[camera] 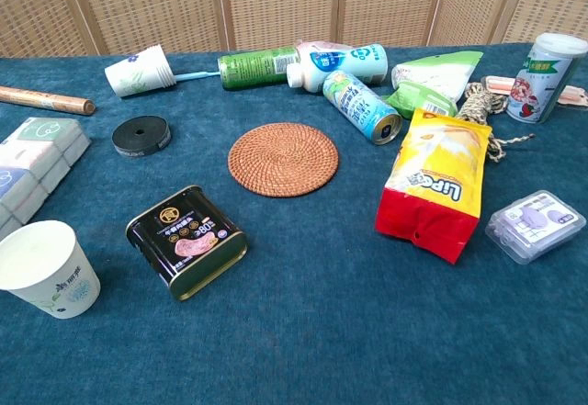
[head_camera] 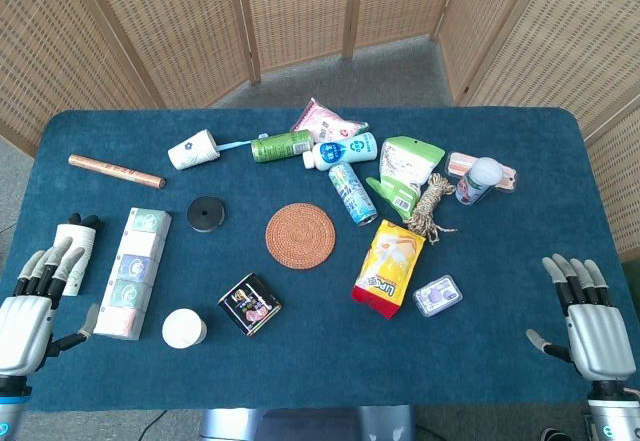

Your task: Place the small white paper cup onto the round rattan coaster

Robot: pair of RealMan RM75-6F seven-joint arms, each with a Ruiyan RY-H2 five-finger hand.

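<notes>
The round rattan coaster (head_camera: 300, 236) (camera: 283, 159) lies flat near the table's middle with nothing on it. A white paper cup (head_camera: 184, 328) (camera: 46, 267) stands upright at the front left, mouth up. A second white paper cup (head_camera: 193, 149) (camera: 140, 71) lies on its side at the back left. My left hand (head_camera: 30, 311) hovers at the front left corner, fingers spread, holding nothing, left of the upright cup. My right hand (head_camera: 585, 316) sits at the front right corner, fingers spread and empty. Neither hand shows in the chest view.
A black tin (head_camera: 250, 304) (camera: 186, 240) lies between the upright cup and the coaster. A black disc (head_camera: 205, 213), a row of tissue packs (head_camera: 135, 271) and a white bottle (head_camera: 75, 251) are on the left. A yellow-red snack bag (head_camera: 390, 269), cans and bottles crowd the right and back.
</notes>
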